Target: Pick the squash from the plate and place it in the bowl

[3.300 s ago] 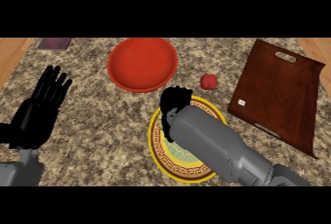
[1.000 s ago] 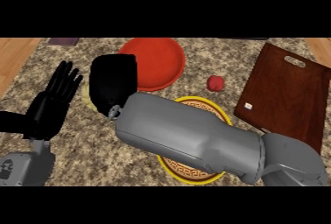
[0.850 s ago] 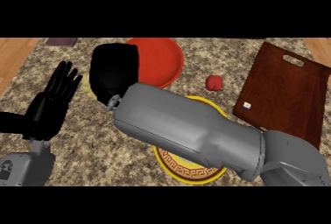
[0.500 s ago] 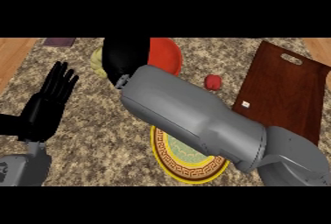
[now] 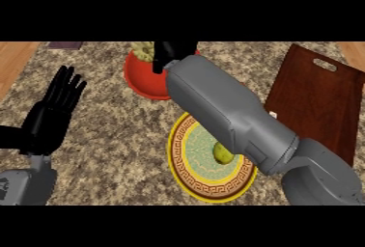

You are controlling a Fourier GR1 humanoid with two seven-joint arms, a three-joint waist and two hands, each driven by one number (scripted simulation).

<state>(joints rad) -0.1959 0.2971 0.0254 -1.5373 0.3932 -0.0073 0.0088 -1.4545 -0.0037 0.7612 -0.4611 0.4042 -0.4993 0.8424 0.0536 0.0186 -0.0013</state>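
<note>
My right hand (image 5: pixel 173 52) is at the far side of the counter, over the red bowl (image 5: pixel 143 79). Its fingers are curled on a pale yellow, bumpy squash (image 5: pixel 143 50), which sticks out to the hand's left above the bowl's far rim. The grey right forearm runs diagonally across the yellow-rimmed patterned plate (image 5: pixel 191 166) and hides much of it. A small yellow-green lump (image 5: pixel 223 153) shows on the plate at the forearm's edge. My left hand (image 5: pixel 51 117) rests open at the left, fingers up.
A dark brown cutting board (image 5: pixel 314 103) with a handle hole lies at the right. A small dark object (image 5: pixel 65 45) sits at the far left edge. Bare wood shows at the far left corner (image 5: pixel 14 62).
The right hand has carried the squash up off the plate and away to the far side, ending over the red bowl. The left hand has stayed in place.
</note>
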